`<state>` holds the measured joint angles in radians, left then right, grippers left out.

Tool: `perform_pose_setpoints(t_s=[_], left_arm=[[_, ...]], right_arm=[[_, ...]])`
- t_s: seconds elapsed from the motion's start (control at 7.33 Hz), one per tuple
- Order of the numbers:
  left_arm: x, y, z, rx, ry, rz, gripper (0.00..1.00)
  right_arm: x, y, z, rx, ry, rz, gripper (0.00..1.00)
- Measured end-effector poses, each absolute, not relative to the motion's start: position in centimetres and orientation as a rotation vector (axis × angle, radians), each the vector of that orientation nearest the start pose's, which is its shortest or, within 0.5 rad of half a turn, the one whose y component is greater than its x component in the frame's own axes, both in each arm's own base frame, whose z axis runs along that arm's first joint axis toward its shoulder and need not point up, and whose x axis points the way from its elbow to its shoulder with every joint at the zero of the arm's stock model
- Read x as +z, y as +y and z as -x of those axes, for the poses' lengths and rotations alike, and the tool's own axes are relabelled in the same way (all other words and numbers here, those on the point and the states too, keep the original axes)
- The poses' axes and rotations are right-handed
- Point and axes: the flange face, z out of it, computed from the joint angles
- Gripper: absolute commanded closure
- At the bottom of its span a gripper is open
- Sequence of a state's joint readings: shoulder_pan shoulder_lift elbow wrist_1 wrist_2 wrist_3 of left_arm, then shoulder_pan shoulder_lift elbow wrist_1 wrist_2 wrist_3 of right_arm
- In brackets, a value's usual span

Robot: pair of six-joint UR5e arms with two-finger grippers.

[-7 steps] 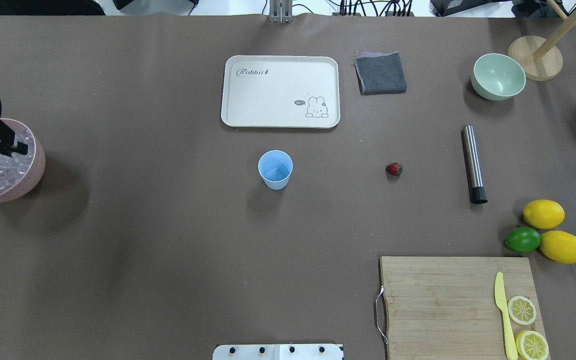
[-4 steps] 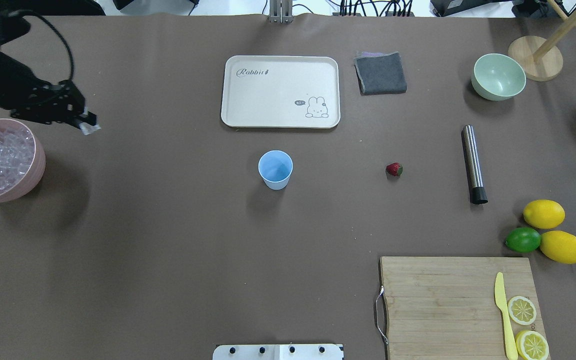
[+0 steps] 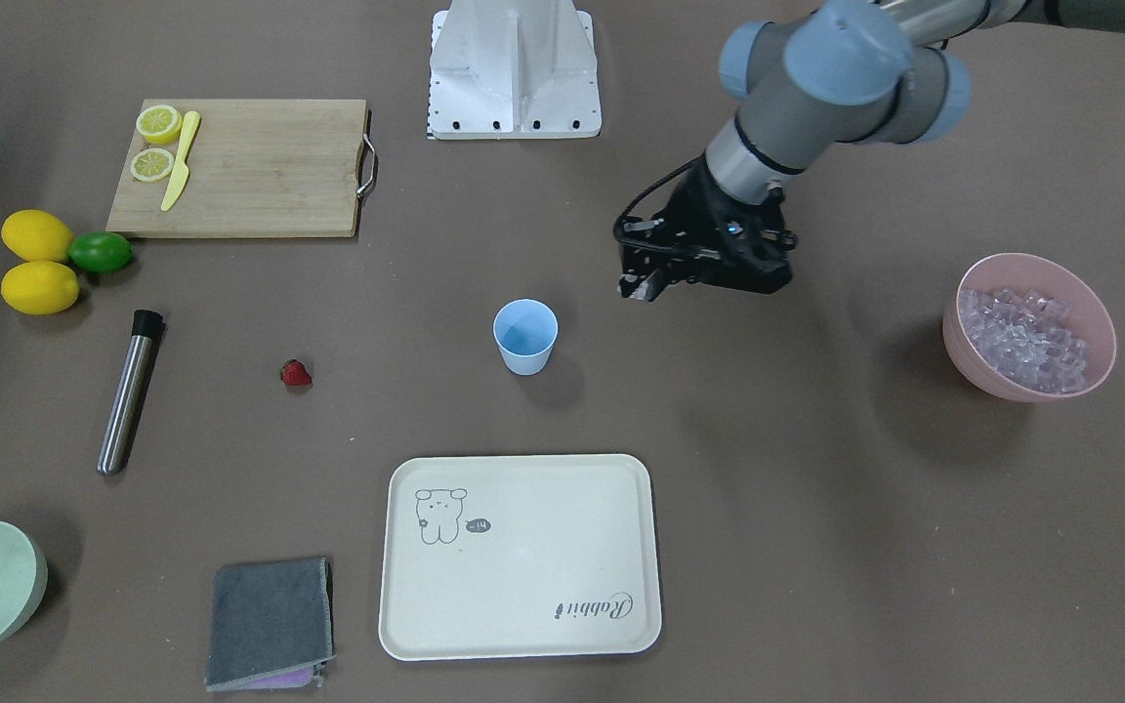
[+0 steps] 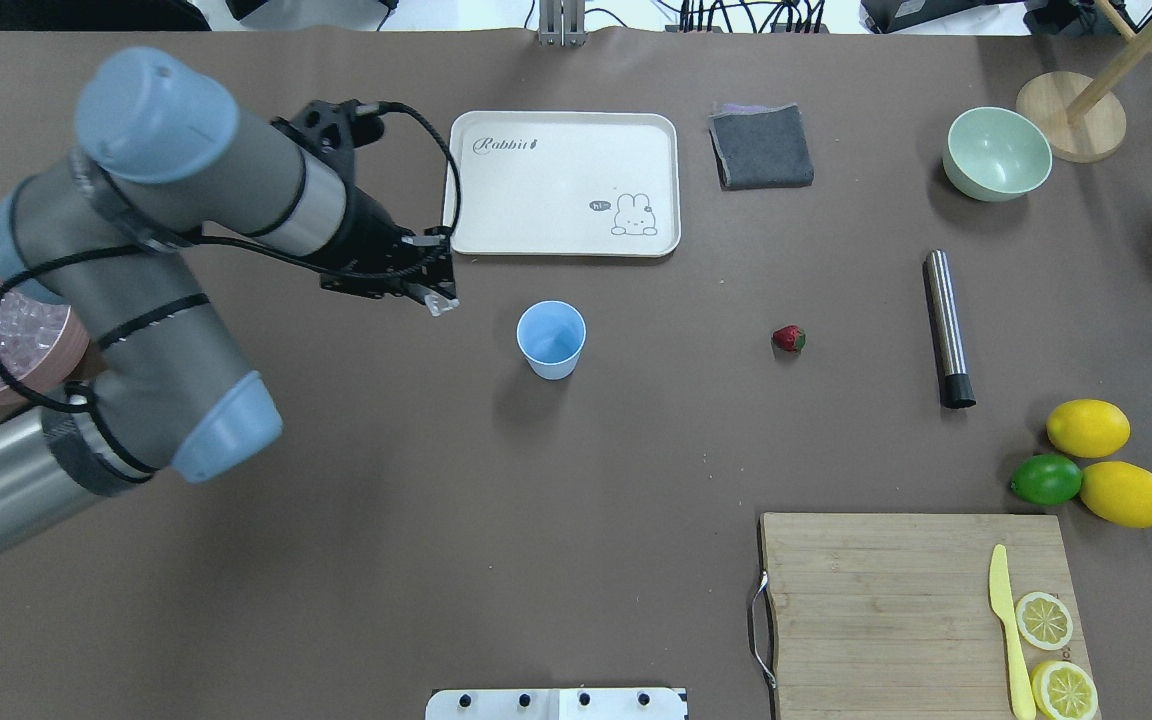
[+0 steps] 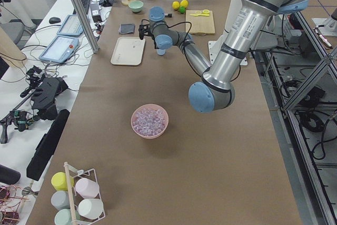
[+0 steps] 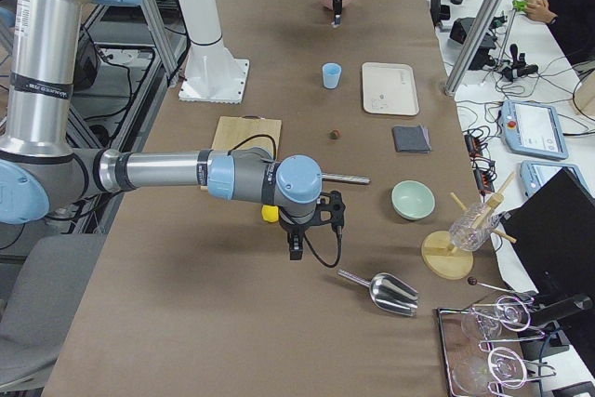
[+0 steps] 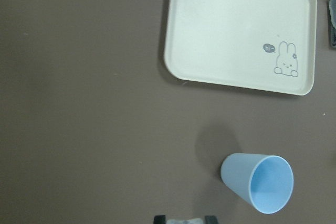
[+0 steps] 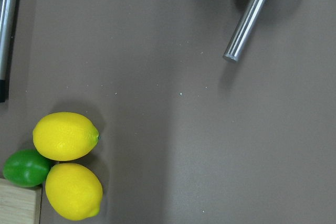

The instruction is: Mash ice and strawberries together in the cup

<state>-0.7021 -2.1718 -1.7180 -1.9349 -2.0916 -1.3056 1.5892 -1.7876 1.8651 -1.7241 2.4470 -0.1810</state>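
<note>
Front-facing view: the left arm enters from the upper right with its wrist bent downward. The left fingers [image 3: 637, 286] hang above the desk [image 3: 816, 508], just right of the cup [image 3: 525, 337] and apart from it. The strawberry [image 3: 296, 373] lies on the desk, well left of the cup.

Overhead view: the left fingers are closed on one ice cube [image 4: 439, 307], which is not over the cup's mouth.

Left wrist view: the cup stands upright, with the tray [image 7: 241, 30] beyond it.

Right-side view: the right arm stretches low across the desk, near. The right fingers [image 6: 295, 250] point down; whether they are parted cannot be told.
</note>
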Motion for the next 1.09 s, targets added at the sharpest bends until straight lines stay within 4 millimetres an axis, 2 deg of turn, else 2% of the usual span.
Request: perform_pose_setpoints(t_s=[0.14,0.27,0.41,0.55,0.68,1.09], left_arm=[[17.7,-47.8,-47.5,-0.098,1.173,-0.101,1.00],[16.3,-47.9,-50.0,-0.107,1.172,-0.101,1.00],[15.7,-48.0,-51.6,-0.113,1.171,-0.108,1.00],[15.9,-48.0,-52.7,-0.114,1.171,-0.123,0.35],[16.3,-48.1,-53.5,-0.115,1.171,-0.133,0.02],[16.5,-48.0,-53.9,-0.118,1.176,-0.137,0.02]], right_arm=[[61.8,-39.3,-6.4,-0.120,-0.880,-0.019,0.00],[61.8,-39.3,-6.4,-0.120,-0.880,-0.020,0.00],[61.7,-39.3,-6.4,-0.120,-0.880,-0.020,0.00],[61.7,-39.2,-6.4,-0.119,-0.880,-0.021,0.00],[61.7,-39.2,-6.4,-0.119,-0.880,-0.021,0.00],[61.6,-39.2,-6.4,-0.118,-0.881,-0.022,0.00]])
